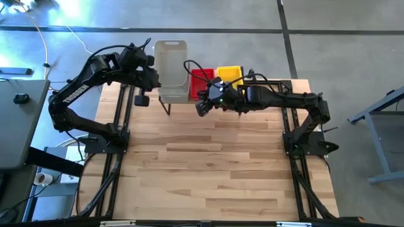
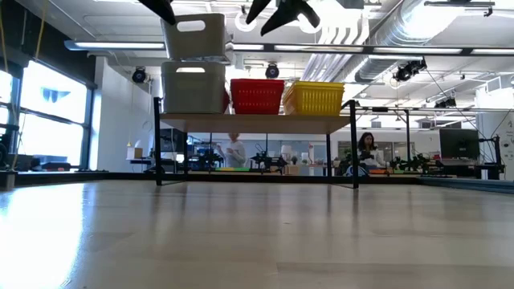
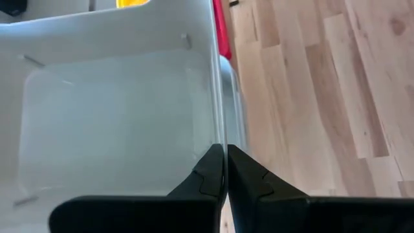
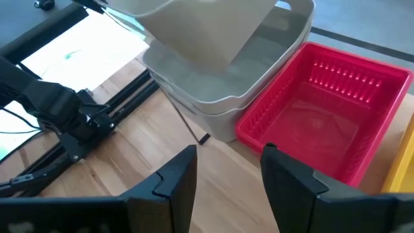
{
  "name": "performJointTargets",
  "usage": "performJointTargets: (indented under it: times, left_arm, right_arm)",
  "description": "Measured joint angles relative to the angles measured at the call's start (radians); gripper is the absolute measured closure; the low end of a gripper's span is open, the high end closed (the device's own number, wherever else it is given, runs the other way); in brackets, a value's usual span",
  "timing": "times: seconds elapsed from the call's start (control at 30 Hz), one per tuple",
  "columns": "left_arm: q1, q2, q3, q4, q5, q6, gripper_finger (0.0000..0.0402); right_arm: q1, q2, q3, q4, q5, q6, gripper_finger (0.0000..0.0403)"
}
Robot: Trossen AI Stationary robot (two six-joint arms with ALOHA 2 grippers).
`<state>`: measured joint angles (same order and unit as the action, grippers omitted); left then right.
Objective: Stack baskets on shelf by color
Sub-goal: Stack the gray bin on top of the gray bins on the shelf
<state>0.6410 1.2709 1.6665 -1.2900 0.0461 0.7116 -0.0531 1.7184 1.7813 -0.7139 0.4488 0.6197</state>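
My left gripper (image 3: pixel 225 150) is shut on a pale grey basket (image 1: pixel 170 53), lifted over the grey stack (image 2: pixel 193 87) at the left end of the shelf (image 2: pixel 257 123). That stack (image 4: pixel 226 84) shows below the raised, tilted basket (image 4: pixel 200 26) in the right wrist view. A red mesh basket (image 2: pixel 257 95) sits mid-shelf and a yellow basket (image 2: pixel 313 98) to its right. My right gripper (image 4: pixel 228 169) hangs open above the table, just in front of the red basket (image 4: pixel 323 110), touching nothing. My left gripper pinches the top edge of one wall (image 3: pixel 218 133) of the grey basket, one finger inside the basket and one outside. The fingers come from above, slanting down. The basket is lifted clear of the stack beneath it (image 2: pixel 194 34) and sits slightly tilted.
Light wooden tabletop (image 1: pixel 214 164) stretches toward the near edge in front of the shelf. Thin black shelf legs (image 2: pixel 157 148) stand on it. Black arm frames (image 1: pixel 117 132) run along both sides of the table. People and benches show in the room beyond.
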Motion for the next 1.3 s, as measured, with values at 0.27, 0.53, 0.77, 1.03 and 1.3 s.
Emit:
performJointTargets:
  times: [0.27, 0.53, 0.77, 1.03, 1.3]
  left_arm:
    - [0.029, 0.024, 0.0, -0.029, 0.059, -0.001, 0.0401]
    - [0.029, 0.066, 0.0, -0.057, 0.074, -0.003, 0.0401]
    - [0.029, 0.089, 0.0, -0.057, 0.046, -0.002, 0.0401]
    - [0.029, 0.121, 0.0, -0.076, 0.046, -0.027, 0.0401]
    - [0.029, 0.128, 0.0, -0.074, 0.046, -0.061, 0.0399]
  right_arm:
    - [-0.013, 0.0, 0.0, 0.0, -0.017, -0.02, 0.0249]
    - [-0.013, 0.0, 0.0, 0.0, -0.038, -0.045, 0.0249]
    - [-0.013, 0.0, 0.0, -0.002, -0.038, -0.045, 0.0249]
    - [-0.013, 0.0, 0.0, -0.008, -0.038, -0.055, 0.0249]
    - [-0.013, 0.0, 0.0, -0.008, -0.038, -0.063, 0.0249]
